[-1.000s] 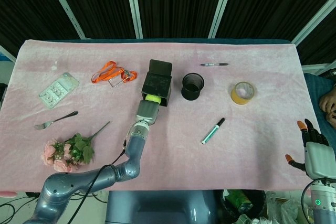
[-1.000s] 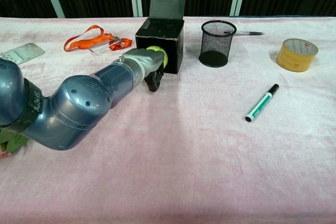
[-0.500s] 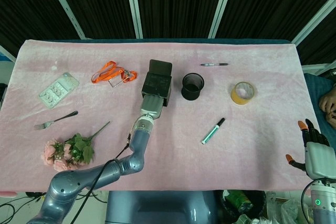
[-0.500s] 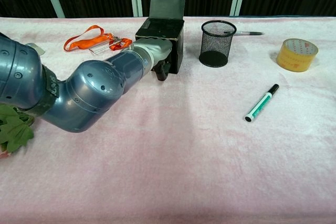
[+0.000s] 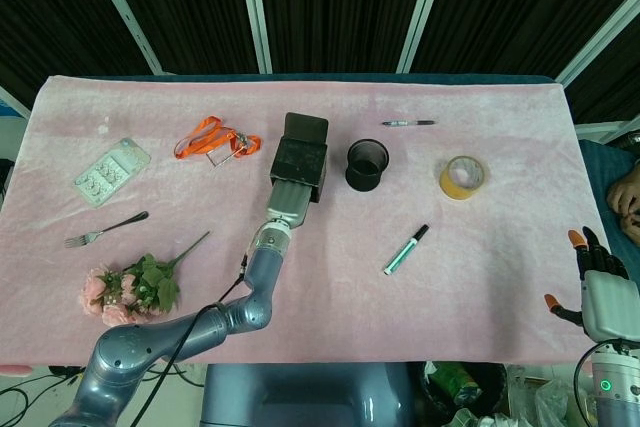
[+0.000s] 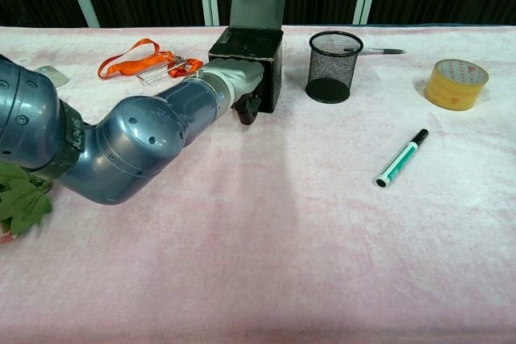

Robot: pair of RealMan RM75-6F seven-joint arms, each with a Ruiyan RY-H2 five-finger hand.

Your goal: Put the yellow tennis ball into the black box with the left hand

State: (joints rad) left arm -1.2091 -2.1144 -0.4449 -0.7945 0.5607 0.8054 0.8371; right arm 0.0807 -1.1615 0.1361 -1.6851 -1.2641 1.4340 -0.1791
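The black box (image 5: 300, 155) (image 6: 274, 66) stands mid-table with its lid tipped up at the back. My left hand (image 5: 287, 203) (image 6: 244, 89) reaches into the box's open near side, its back turned to both cameras and its dark fingers (image 6: 247, 109) curled underneath. The yellow tennis ball is hidden in both views, covered by this hand. My right hand (image 5: 600, 287) hangs off the table's near right corner, fingers apart, holding nothing.
A black mesh cup (image 5: 367, 164) (image 6: 334, 66) stands just right of the box. Further right lie a tape roll (image 5: 462, 177) (image 6: 455, 83) and a green marker (image 5: 406, 249) (image 6: 401, 158). An orange lanyard (image 5: 213, 139), fork (image 5: 105, 230) and flowers (image 5: 130, 289) lie left.
A second ago the ball showed in my left hand just short of the box. The hand moved forward into the box, covering the ball, and has barely shifted since. The right hand stayed put.
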